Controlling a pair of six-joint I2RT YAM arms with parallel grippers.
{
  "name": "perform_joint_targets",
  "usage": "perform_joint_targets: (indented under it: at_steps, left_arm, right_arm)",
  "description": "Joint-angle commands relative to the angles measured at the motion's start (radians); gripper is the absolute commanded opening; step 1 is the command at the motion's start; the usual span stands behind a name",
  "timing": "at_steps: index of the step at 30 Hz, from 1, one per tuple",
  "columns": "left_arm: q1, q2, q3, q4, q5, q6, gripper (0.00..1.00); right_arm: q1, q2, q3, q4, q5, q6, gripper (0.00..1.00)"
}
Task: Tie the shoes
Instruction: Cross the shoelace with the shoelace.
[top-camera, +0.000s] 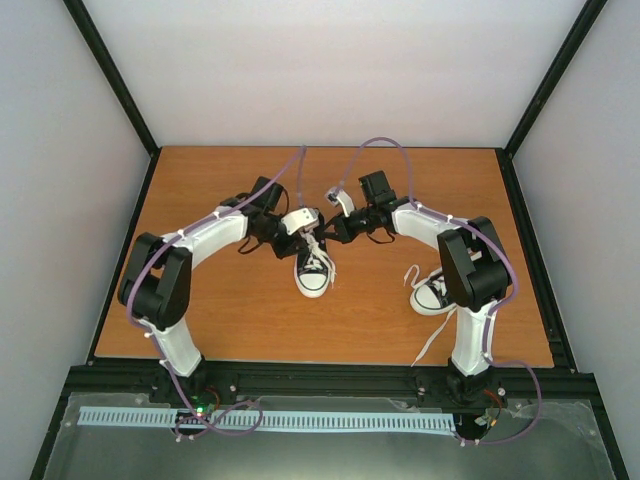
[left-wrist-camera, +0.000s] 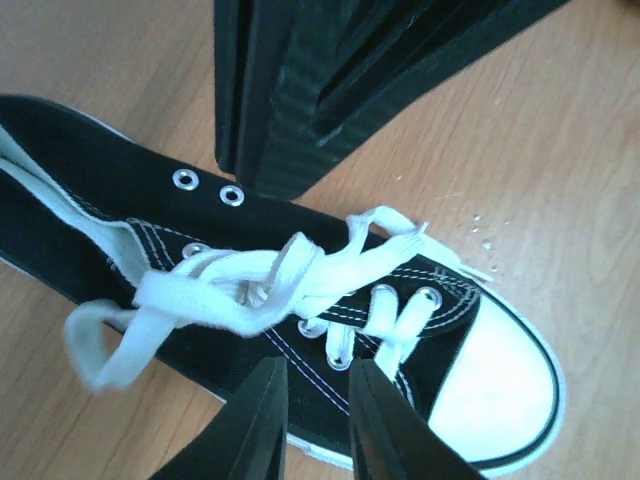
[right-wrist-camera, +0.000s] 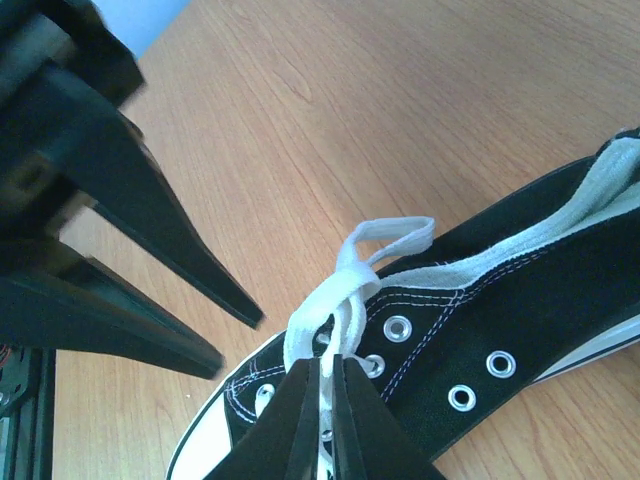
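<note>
Right end effector clamps long white lace (looped) over black canvas sneaker; left end effector slightly apart.

We can read no text, label, brand or number in any of the three views. The shoe, seen close from both wrist cameras, shows only plain black canvas, white rubber and unmarked metal eyelets.

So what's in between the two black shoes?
Only bare brown wooden table, between the middle black canvas sneaker and the right-hand black canvas sneaker, in the top view.
</note>
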Motion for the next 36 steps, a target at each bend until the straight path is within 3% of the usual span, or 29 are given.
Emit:
perform_joint_targets:
  at_steps: [1,9,20,36]
  left_arm:
    - [0.050,-0.086,0.097,-0.117,0.075,0.202,0.24]
    - [0.163,-0.032,0.199,-0.258,0.130,0.373,0.36]
    - [0.175,0.108,0.210,-0.142,0.120,0.518,0.73]
    - [0.138,0.241,0.217,-0.028,0.035,0.502,0.76]
  right_arm:
    - [-0.004,-0.019,0.006,-0.019,-0.014,-0.027,0.07]
    - [0.027,-0.007,0.054,-0.052,0.026,-0.062,0.17]
    - [0.043,0.076,0.148,-0.181,0.002,-0.156,0.27]
    - [0.051,0.139,0.210,-0.207,0.016,-0.166,0.20]
